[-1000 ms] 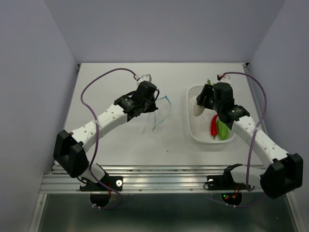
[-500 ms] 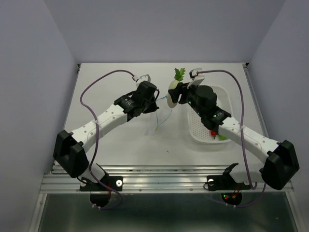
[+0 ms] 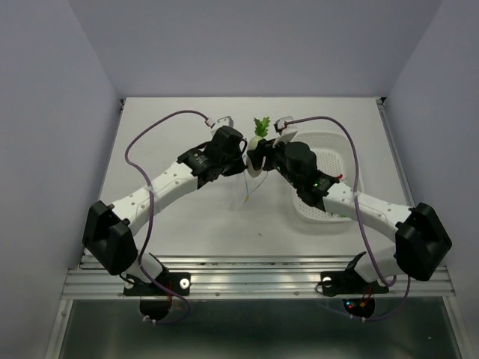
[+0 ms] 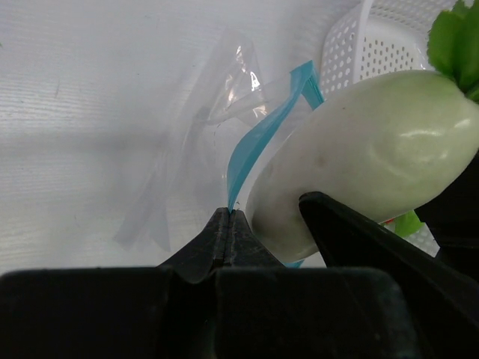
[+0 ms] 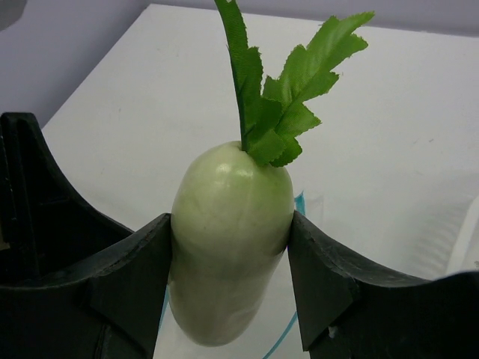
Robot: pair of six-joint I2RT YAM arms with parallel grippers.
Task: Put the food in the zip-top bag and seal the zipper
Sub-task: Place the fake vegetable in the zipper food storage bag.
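**First vegetable at the mouth of the bag, nothing inside yet**

From above: the right gripper [image 3: 258, 155] holds the radish [image 3: 255, 153] over the middle of the table [image 3: 172, 120], nearer its far edge, right against the left gripper [image 3: 242, 161]; the bag [image 3: 253, 183] trails from there toward the near edge; the white basket [image 3: 333, 158] sits by the right edge, and the right forearm covers most of what lies in it.

From the left wrist: the fingers are pressed fully together on the zipper [image 4: 263, 140], pinching one lip of the bag so the strip curves up and away; the radish's rounded end sits just beside that strip, at the opening and not yet clearly past it (the clear film makes the exact edge hard to read); the bag looks empty; below the radish, by the basket, a sliver of the green pod [image 4: 408, 223] and a thin red trace, probably the chili [image 4: 386, 221], show.

From the right wrist: both fingers clamp the radish's sides, leaves up, blunt end pointing down toward the blue strip.

By my reckoning: one of three items is being put in, two wait in the basket, and sealing comes last.
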